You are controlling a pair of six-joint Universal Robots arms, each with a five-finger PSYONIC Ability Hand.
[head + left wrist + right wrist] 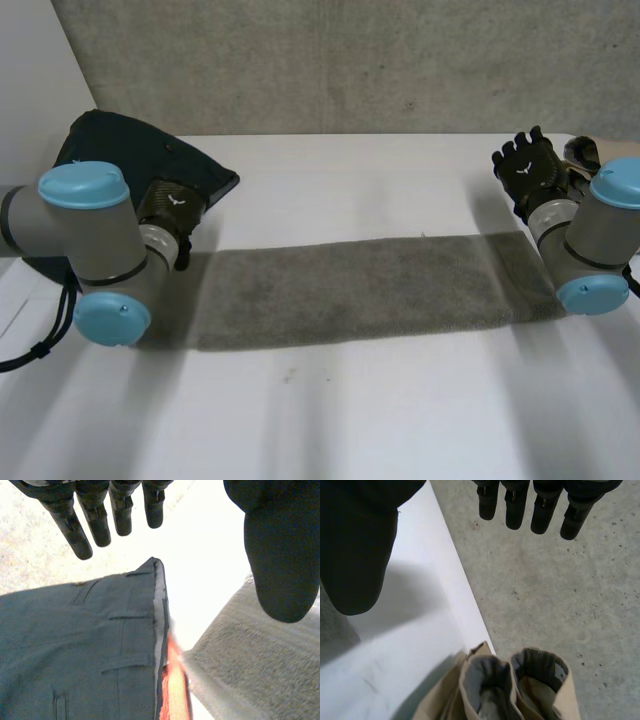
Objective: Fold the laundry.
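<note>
grey terry towel [360, 290] lies as a long narrow strip across the middle of the frame in the head view, flat on the white table [350, 420]. its left end stops just beside the left arm [85, 235]; its right end runs under the right arm [600, 240].

left hand [172, 212] sits at the left of the frame, between the towel's left end and a dark teal garment [120, 150] heaped at the upper left. in the left wrist view its fingers [70, 525] are straight and slightly spread, thumb [282, 555] well apart from them, holding nothing. we note the garment's belt-looped edge below the fingertips and the towel below the thumb; a thin orange strip [175, 685] shows between the two, what it is we cannot tell.

right hand [528, 172] is at the upper right of the frame, beyond the towel's right end. its wrist view shows the fingers [516, 510] straight, side by side, out over the concrete floor [560, 580], thumb [355, 545] apart from them, nothing held.

a tan garment [495, 690] with a grey lining lies at the table edge, below the right palm.
</note>
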